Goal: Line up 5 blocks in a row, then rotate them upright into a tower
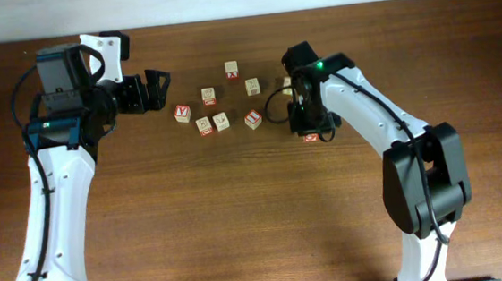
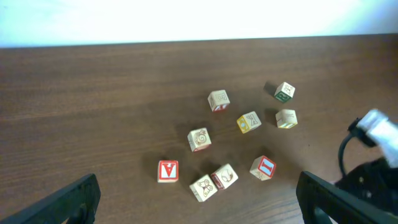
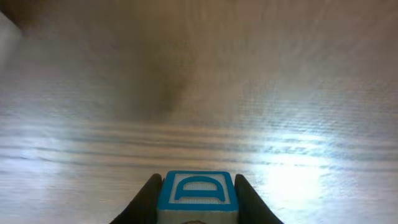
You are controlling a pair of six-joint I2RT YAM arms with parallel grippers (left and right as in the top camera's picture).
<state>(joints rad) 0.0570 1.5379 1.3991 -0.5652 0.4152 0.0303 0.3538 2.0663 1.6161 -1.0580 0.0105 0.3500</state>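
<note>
Wood-grain table [image 1: 239,222] carries all items; use the overhead view for layout.

1. R gripper [image 1: 307,125]: in the R wrist view both fingers [image 3: 148,199] bear on opposite sides of the blue-D block [image 3: 198,193], w/ no gap showing on either side. Treat as gripped. Overhead shows the same block as a red face at the gripper's lower edge, apart from the main group and to its right. Lifted, not resting on the table.

2. L gripper [image 1: 163,90]: jaws fully apart, nothing btwn them. It hangs just left of the red Y cube [image 1: 182,113], not touching it.

3. Key relation: the blue-D block sits centred btwn the R fingertips, D face toward the wrist cam, sides approx. square to the fingers. It is a cube, so there is no long axis; only face orientation matters. Judgement: the turn comes from the R wrist alone, and the L arm is too far off to assist.

4. Remaining blocks lie left of the R gripper, btwn the two arms. A partly hidden pale block is nearest the R arm. The paired blocks [image 2: 214,183] appear to touch each other and sit nearer the L gripper.

5. Risk (judgement): the grip is at the fingertips only, so the cube may slip or tip during the turn. Keep clear of the I block on set-down.
</note>
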